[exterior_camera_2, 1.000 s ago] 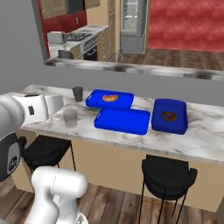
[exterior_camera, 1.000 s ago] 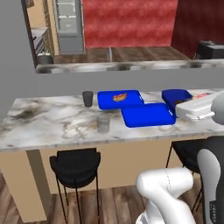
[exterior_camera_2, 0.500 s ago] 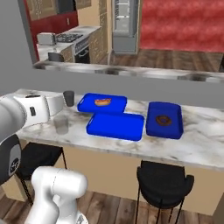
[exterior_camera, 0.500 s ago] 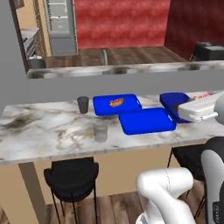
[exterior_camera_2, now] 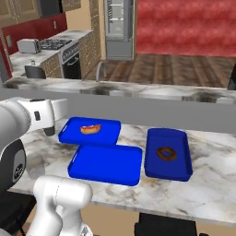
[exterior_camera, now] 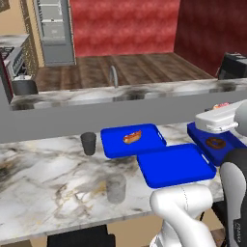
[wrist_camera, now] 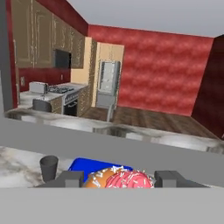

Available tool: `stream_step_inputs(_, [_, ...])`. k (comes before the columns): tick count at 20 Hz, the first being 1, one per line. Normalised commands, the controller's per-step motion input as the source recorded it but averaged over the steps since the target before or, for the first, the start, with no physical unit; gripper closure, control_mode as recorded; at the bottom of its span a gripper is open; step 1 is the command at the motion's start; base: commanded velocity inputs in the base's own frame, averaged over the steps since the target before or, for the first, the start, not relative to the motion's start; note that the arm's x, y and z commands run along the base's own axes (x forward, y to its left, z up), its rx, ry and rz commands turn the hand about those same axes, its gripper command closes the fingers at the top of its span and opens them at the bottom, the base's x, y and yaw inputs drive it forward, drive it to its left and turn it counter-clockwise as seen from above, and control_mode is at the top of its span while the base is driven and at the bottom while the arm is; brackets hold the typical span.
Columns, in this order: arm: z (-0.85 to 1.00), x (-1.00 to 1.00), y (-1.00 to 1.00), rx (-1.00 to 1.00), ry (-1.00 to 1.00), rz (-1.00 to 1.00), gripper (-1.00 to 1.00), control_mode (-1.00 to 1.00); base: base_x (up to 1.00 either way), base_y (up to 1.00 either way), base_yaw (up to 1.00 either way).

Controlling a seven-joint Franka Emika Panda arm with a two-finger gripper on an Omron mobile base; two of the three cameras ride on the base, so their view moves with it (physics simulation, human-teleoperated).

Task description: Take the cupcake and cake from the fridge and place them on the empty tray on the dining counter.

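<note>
My gripper (wrist_camera: pixel 119 179) is shut on the cupcake (wrist_camera: pixel 131 179), whose pink frosting sits between the two dark fingertips (wrist_camera: pixel 70 177). From the left base camera the cupcake (exterior_camera: pixel 221 105) is a small pink spot on top of the white hand at the far right, above the dining counter (exterior_camera: pixel 48 178). The empty blue tray (exterior_camera: pixel 176 164) (exterior_camera_2: pixel 106 163) lies at the counter's near edge, lower than the hand. The grey fridge (exterior_camera: pixel 53 31) (exterior_camera_2: pixel 119 27) (wrist_camera: pixel 107 87) stands far back in the room. The cake is out of view.
A blue tray with a hot dog (exterior_camera: pixel 131 141) (exterior_camera_2: pixel 90 131) and another with a dark doughnut (exterior_camera_2: pixel 167 154) flank the empty one. A dark cup (exterior_camera: pixel 88 143) (wrist_camera: pixel 49 167) and a clear glass (exterior_camera: pixel 116 188) stand to the left. A raised marble ledge with a tap (exterior_camera: pixel 114 75) runs behind.
The whole scene has shifted in both base views as the base drove: counter and trays are nearer and lower. The gripper has kept its hold on the cupcake.
</note>
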Motion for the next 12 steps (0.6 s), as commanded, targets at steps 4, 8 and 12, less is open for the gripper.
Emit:
stream_step_inputs(4, [0.00, 0.00, 0.00, 0.00, 0.00, 0.00, 1.00, 1.00, 1.00, 0.19, -0.18])
stream_step_inputs(8, [0.00, 0.00, 0.00, 0.00, 0.00, 0.00, 1.00, 1.00, 0.79, 0.04, -0.08])
stream_step_inputs(12, [0.00, 0.00, 0.00, 0.00, 0.00, 0.00, 1.00, 1.00, 0.33, 0.00, -0.02])
